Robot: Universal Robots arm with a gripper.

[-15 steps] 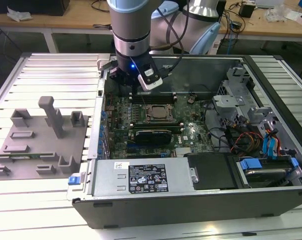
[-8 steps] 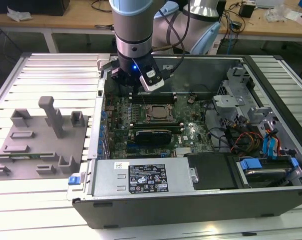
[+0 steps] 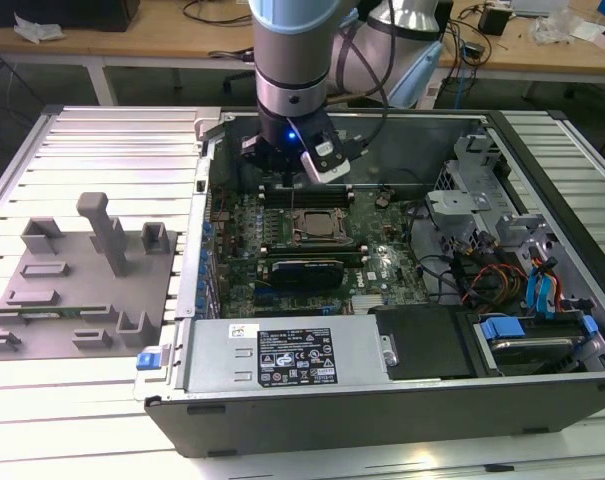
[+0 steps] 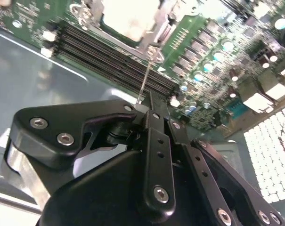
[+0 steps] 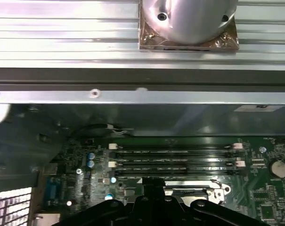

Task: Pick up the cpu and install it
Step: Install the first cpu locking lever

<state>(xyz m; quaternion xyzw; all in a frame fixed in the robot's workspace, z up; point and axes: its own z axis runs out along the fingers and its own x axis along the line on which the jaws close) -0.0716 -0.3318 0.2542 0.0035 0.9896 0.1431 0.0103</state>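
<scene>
A pale silver-white square, the cpu (image 4: 129,18), lies inside the metal frame of the socket (image 3: 317,224) on the green motherboard. My gripper (image 3: 282,160) hangs inside the open computer case, just behind the socket and slightly to the exterior view's left of it, above the memory slots. In both wrist views its black body (image 4: 154,141) (image 5: 151,209) fills the near edge, with nothing visibly held. A thin wire lever (image 4: 146,80) rises from the socket frame towards the gripper.
A grey fixture plate (image 3: 82,280) with upright blocks lies outside the case on the exterior view's left. The power supply (image 3: 282,355) sits along the near wall. Drive bays and cables (image 3: 522,300) crowd the right. Black memory slots (image 5: 175,160) run behind the socket.
</scene>
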